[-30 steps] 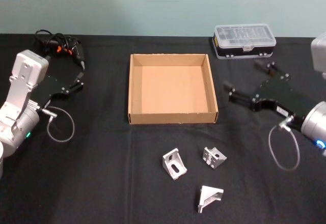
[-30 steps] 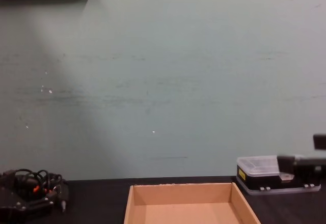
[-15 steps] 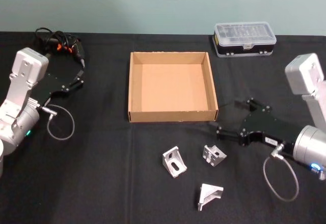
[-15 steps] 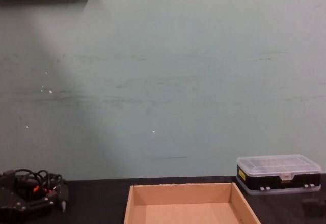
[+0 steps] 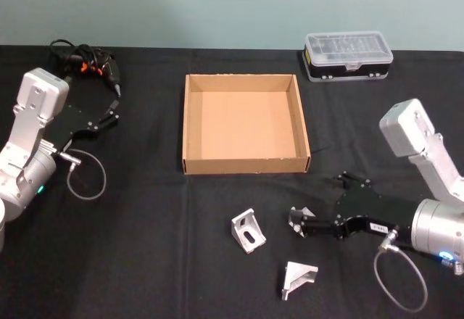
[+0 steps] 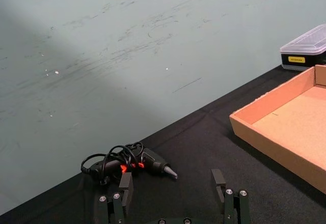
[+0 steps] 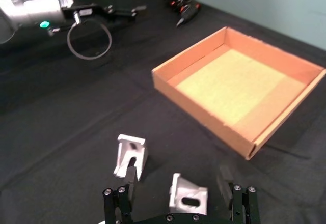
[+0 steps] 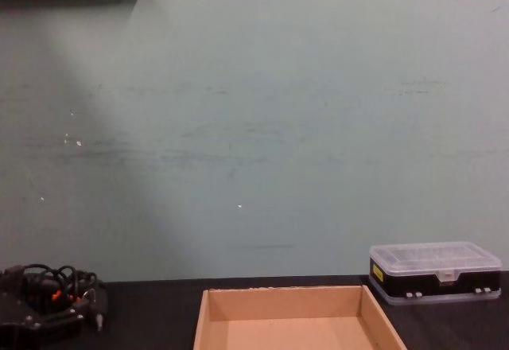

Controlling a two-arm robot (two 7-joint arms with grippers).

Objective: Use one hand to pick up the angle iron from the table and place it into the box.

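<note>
Tan cardboard, the box (image 5: 191, 125) stood with nothing inside it in the middle of the black table (image 5: 145, 225). Three silver angle irons lay on the table in front of the box, on the robot's side. The angle iron (image 7: 187, 196) nearest the box's front right corner was at the tip of the right gripper (image 7: 177, 175). In the right wrist view it sat between the two fingers (image 7: 131, 175), which were spread wide, with a gap on each side. A second angle iron (image 5: 248, 230) lay in front of the box's middle, and a third angle iron (image 5: 297, 279) lay farthest from the box. The left gripper (image 6: 171, 177) was well to the left of the box, with its fingers also apart and nothing between them. Beyond it, far left of the box, lay a hot glue gun with a tangled cable (image 6: 133, 162). A black case with a clear lid (image 5: 348, 55) stood behind the box's right back corner.
</note>
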